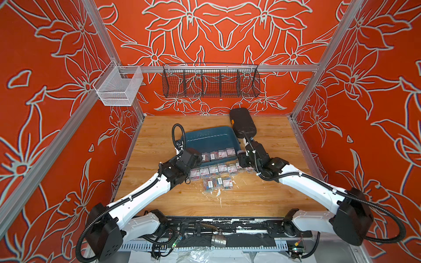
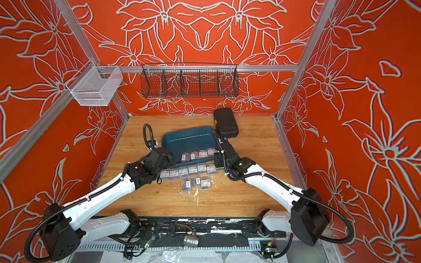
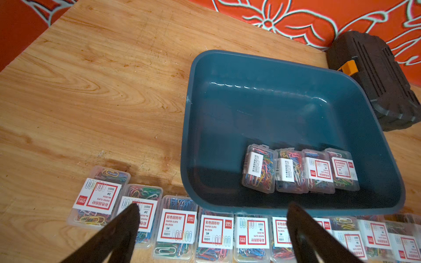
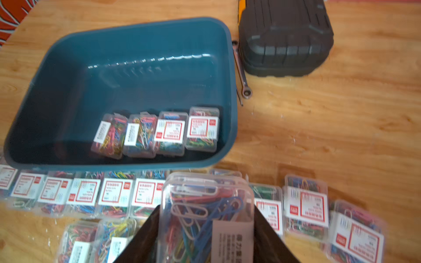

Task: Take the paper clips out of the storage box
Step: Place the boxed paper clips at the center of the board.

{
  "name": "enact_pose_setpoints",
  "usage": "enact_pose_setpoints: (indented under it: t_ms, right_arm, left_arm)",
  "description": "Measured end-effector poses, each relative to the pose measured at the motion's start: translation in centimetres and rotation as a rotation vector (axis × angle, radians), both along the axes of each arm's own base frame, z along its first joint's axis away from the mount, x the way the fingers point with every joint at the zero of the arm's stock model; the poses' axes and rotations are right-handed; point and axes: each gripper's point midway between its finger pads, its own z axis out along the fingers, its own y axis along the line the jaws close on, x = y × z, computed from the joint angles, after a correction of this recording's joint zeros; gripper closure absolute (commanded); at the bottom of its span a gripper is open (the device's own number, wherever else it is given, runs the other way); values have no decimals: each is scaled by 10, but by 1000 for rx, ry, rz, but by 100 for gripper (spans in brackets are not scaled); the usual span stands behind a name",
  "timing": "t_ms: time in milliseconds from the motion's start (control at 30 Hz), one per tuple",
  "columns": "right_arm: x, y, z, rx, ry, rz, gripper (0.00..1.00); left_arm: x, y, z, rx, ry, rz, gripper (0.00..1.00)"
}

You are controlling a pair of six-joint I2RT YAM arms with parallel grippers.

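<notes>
A robotics lab cell: aluminium frame, orange floral backdrop panels, wooden bench, fixed robot arms.

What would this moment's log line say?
right end effector holds clip box | left end effector open, empty | storage box: four boxes inside

links white | joints black | cables black corrugated | left tool black

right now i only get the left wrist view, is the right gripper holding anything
observer: yes, the right gripper is shut on a clip box.
operator: anything between tray and case
observer: a wrench lies there, beside the tray wall and the case.
operator: more boxes behind my row
observer: a shorter second row sits nearer the robot.
</notes>
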Motion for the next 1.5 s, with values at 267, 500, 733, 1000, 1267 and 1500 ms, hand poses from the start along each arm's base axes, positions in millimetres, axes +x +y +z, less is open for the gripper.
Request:
enact_pose_setpoints:
  t_ms: [267,500,733,1000,1267,1500]
  right_arm:
    - [-30,-16,-42,-10,87,-7,59]
    - [-49,-8,-84,-37,187,25,61]
    - [-59,8,-110,-45,240,49,60]
    - [-65,20,-125,-53,258,72,57]
    - [-70,24,-129,-31,270,60,51]
    - [-72,24,-133,18,262,37,36]
  left_arm:
    - [-1,6,0,6,14,33,2]
    - [-2,8,1,5,12,48,2]
    - [-2,9,1,0,9,60,2]
    - [-3,12,-1,1,19,70,2]
    - [-3,11,-1,-7,19,69,2]
    - [-4,11,1,-9,14,69,2]
